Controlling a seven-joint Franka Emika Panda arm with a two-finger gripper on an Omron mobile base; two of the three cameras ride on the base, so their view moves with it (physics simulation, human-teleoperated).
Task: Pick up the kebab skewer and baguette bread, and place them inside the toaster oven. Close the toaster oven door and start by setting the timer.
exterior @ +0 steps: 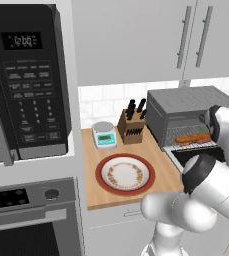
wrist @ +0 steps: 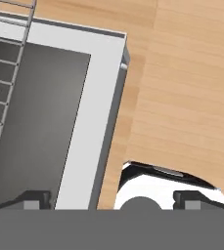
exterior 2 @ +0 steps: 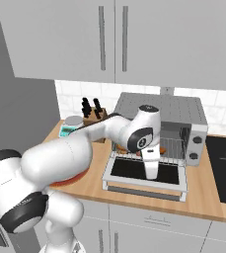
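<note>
The toaster oven [exterior: 181, 107] [exterior 2: 159, 108] stands at the counter's back with its door [exterior 2: 144, 170] [wrist: 40, 112] folded down flat. The golden baguette [exterior: 192, 138] lies on the wire rack inside, and an orange end of it [exterior 2: 162, 148] peeks past my wrist. I cannot make out the kebab skewer apart from the loaf. My gripper [exterior 2: 152, 178] [wrist: 113, 201] points down just above the open door, open and holding nothing. In the hand view the door's silver frame [wrist: 96, 122] runs between the two fingertips.
A red-rimmed plate [exterior: 125, 174] sits bare on the wooden counter [wrist: 191, 97], with a small scale [exterior: 104, 134] and a knife block [exterior: 132, 127] behind it. A black microwave [exterior: 26, 80] hangs at left. The toaster oven's knobs [exterior 2: 197, 140] are on its right side, beside a cooktop [exterior 2: 225, 163].
</note>
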